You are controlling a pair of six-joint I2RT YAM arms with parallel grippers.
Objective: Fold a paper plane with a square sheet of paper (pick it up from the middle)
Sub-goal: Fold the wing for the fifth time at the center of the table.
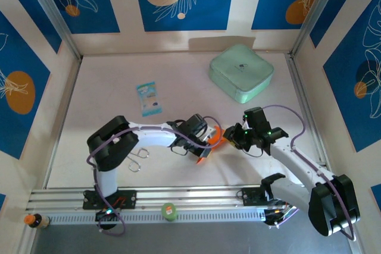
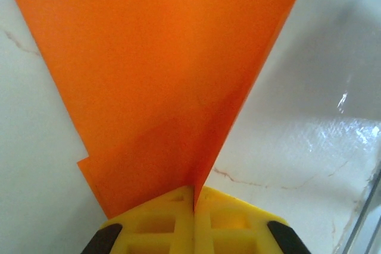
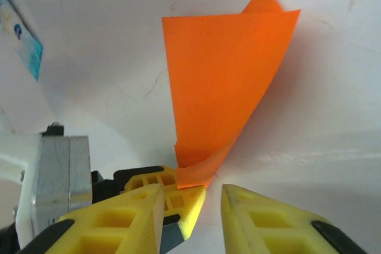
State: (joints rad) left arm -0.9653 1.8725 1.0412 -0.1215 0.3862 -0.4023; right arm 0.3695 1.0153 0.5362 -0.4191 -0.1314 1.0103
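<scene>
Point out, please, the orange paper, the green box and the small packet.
orange paper (image 2: 161, 69): left wrist view, sheet's middle.
green box (image 1: 241, 73): top external view, lid centre.
small packet (image 1: 149, 99): top external view, its middle.

Bench (image 1: 178, 69): sheet of paper (image 3: 220, 81) at middle, toward near edge, folded over on itself.
Left claw (image 2: 194, 197) on sheet's left side, clamped on its edge.
Right claw (image 3: 211, 203) just right of sheet, facing left claw, fingers apart, sheet's edge just ahead of gap.
Packet (image 1: 148, 99) flat on bench, behind left arm, left of centre.
Box (image 1: 241, 72) back right, well apart from sheet.
Small round item (image 1: 169, 211) on front rail, between arm bases.
Bottle (image 1: 36, 220) at rail's left end.
</scene>
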